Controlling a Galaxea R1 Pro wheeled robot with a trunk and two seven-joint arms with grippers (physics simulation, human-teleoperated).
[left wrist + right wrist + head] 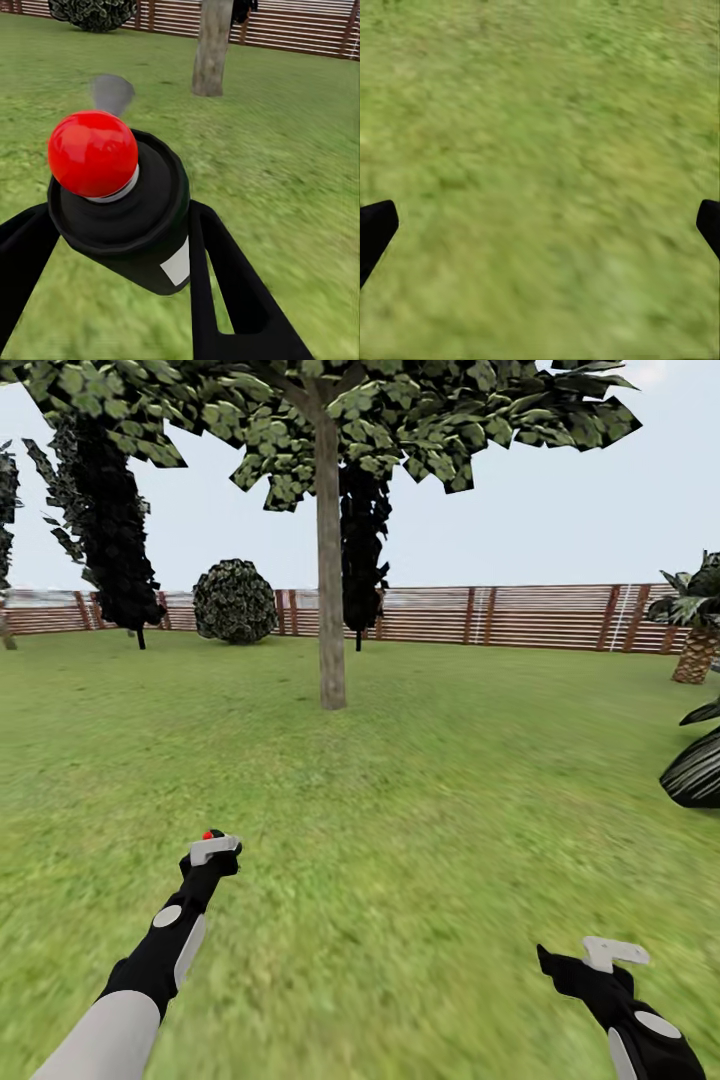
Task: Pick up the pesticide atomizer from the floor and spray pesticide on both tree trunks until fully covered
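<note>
Clamping the pesticide atomizer (pixel 127 217) between its fingers, the left hand (pixel 213 852) faces the trunk (pixel 330 570).

text: none readable | pesticide atomizer (pixel 120 217) white patch: blank | fence (pixel 540 615): unmarked

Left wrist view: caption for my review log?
Left gripper holds the red-tipped pesticide atomizer above grass, facing a tree trunk by the fence.
</note>
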